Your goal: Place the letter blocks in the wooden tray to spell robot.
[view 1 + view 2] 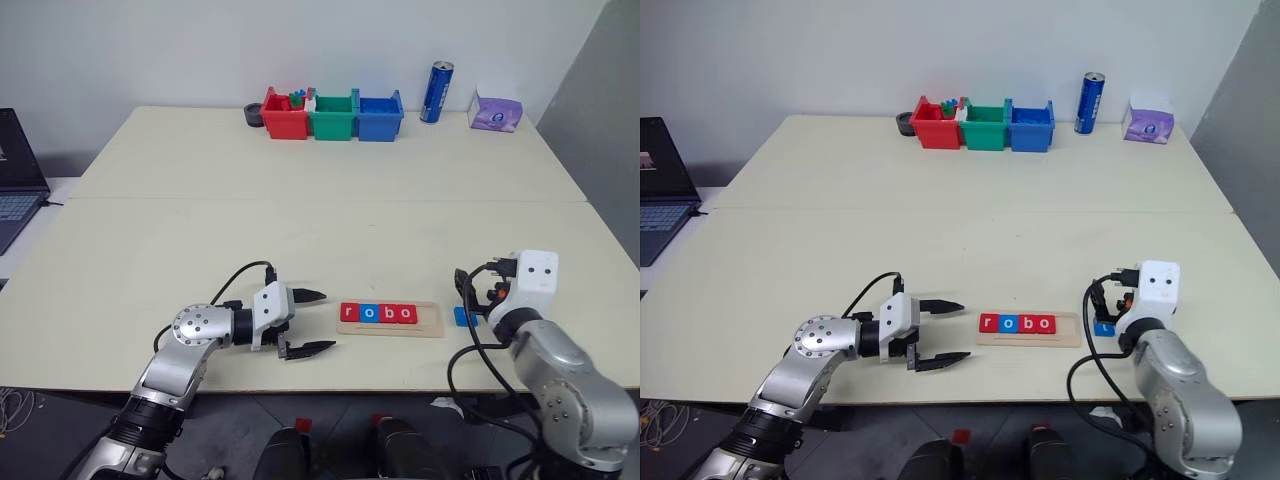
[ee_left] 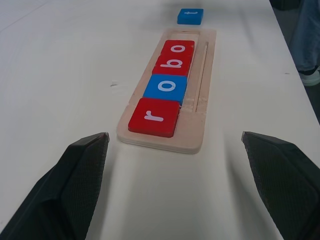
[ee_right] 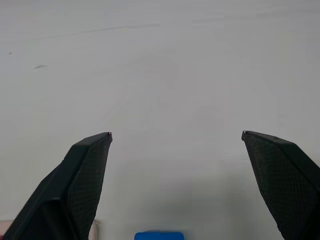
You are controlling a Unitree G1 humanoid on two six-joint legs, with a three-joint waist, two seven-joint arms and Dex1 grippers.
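The wooden tray (image 1: 428, 322) lies near the table's front edge. Letter blocks sit in it side by side: a red r (image 2: 153, 116), a blue o (image 2: 165, 86), a red b (image 2: 172, 63) and a red o (image 2: 178, 48). The tray's right end slot is bare. A blue letter block (image 1: 464, 316) lies flat on the table just right of the tray. My left gripper (image 1: 312, 322) is open, level with the tray's left end and pointing at it. My right gripper (image 3: 176, 134) is open with nothing between its fingers, raised just behind the blue block (image 3: 159, 235).
At the table's back edge stand a red bin (image 1: 283, 117), a green bin (image 1: 333, 118), a blue bin (image 1: 380, 117), a blue can (image 1: 436, 92) and a purple packet (image 1: 496, 113). A laptop (image 1: 15, 175) sits at far left.
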